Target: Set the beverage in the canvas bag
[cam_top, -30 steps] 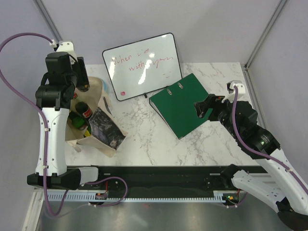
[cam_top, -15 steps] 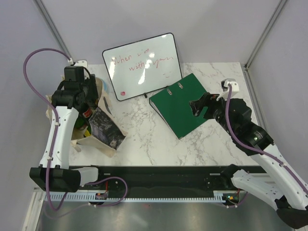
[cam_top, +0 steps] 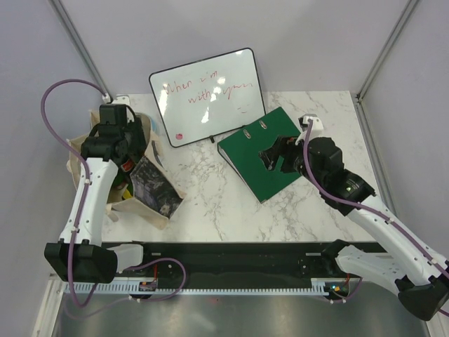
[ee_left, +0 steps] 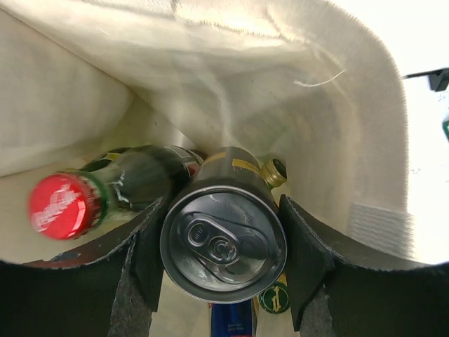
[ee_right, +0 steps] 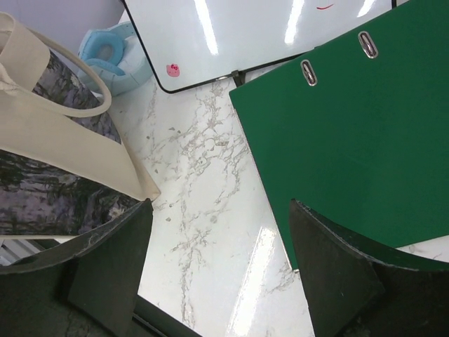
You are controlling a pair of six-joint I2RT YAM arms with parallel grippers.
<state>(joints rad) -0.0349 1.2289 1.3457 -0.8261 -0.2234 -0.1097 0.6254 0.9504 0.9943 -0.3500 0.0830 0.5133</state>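
Our left tool [ee_left: 224, 263] is clamped on the beverage can [ee_left: 223, 235], a finger pressed to each side, down inside the canvas bag [ee_left: 302, 105]; a red-capped bottle [ee_left: 62, 205] lies just left of the tool, beside the can; our right tool [ee_right: 219, 277] hangs wide apart and empty above the table [ee_right: 210, 182], the green binder [ee_right: 365, 140] beneath its right finger.

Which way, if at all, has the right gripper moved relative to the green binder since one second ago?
Yes. The right gripper shifted leftward, further over the green binder.
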